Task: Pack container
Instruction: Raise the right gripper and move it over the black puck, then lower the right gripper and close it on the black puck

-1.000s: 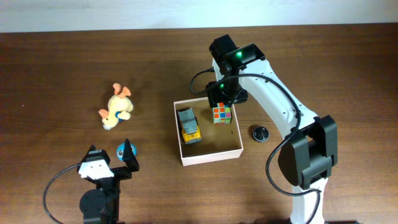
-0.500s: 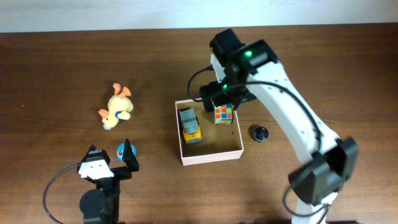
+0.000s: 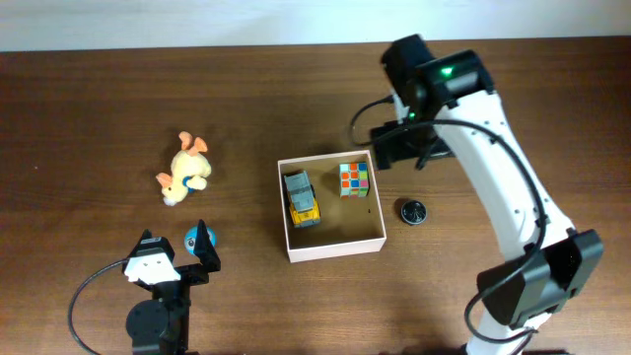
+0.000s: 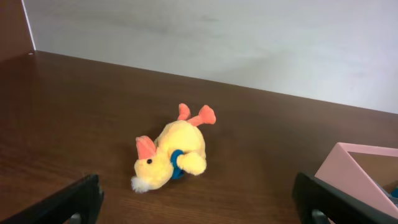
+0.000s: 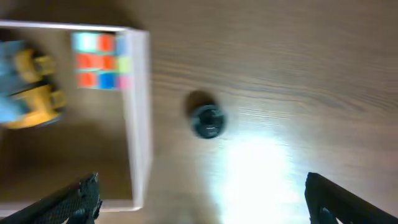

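The container (image 3: pixel 335 250) is a square shallow box with white walls and a tan floor, at mid-table. Inside it lie a yellow and grey toy truck (image 3: pixel 301 197) on the left and a colour cube (image 3: pixel 354 179) at the far right corner. My right gripper (image 3: pixel 404 148) hangs open and empty just beyond the box's far right corner. In the right wrist view it (image 5: pixel 202 202) looks down on the box wall (image 5: pixel 138 112), the cube (image 5: pixel 98 61) and the truck (image 5: pixel 28 84). My left gripper (image 3: pixel 175 247) rests open near the front left, nothing between its fingers.
A yellow plush duck (image 3: pixel 184 169) lies left of the box; the left wrist view shows it (image 4: pixel 171 155) ahead of the open left gripper (image 4: pixel 199 205). A small blue object (image 3: pixel 194 237) sits by the left gripper. A black round disc (image 3: pixel 412 211) lies right of the box.
My right gripper has opened, left the colour cube standing in the container, and pulled away to the right past the box's corner. The left arm has not moved.
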